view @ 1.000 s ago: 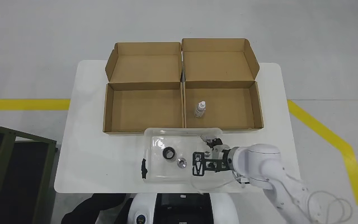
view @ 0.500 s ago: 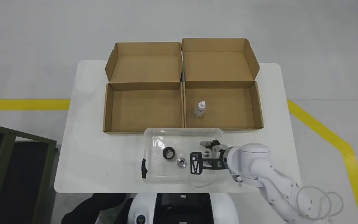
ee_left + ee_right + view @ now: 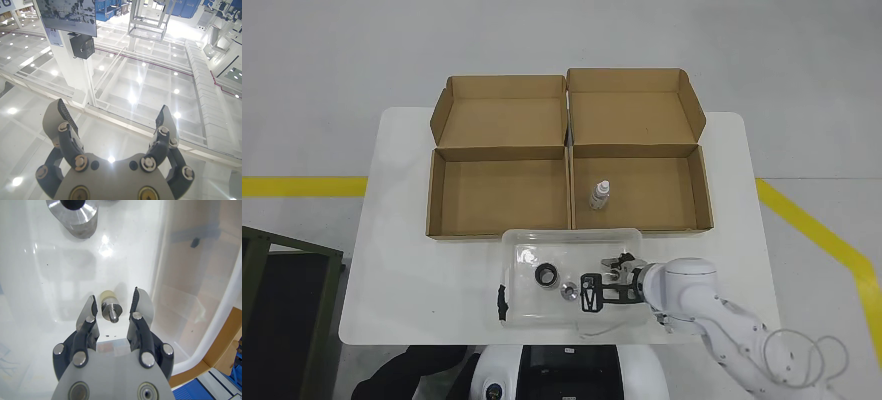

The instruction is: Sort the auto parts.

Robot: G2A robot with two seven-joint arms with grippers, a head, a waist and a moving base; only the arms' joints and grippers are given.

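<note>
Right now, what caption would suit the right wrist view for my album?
Open pincer straddling a small threaded stud lying inside the clear bin.

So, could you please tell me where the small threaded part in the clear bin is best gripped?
Probably take the threaded part by its round metal body, one finger on each flank, from the stud end. It lies on its side with both flanks free, and the open right gripper straddles it there.
</note>
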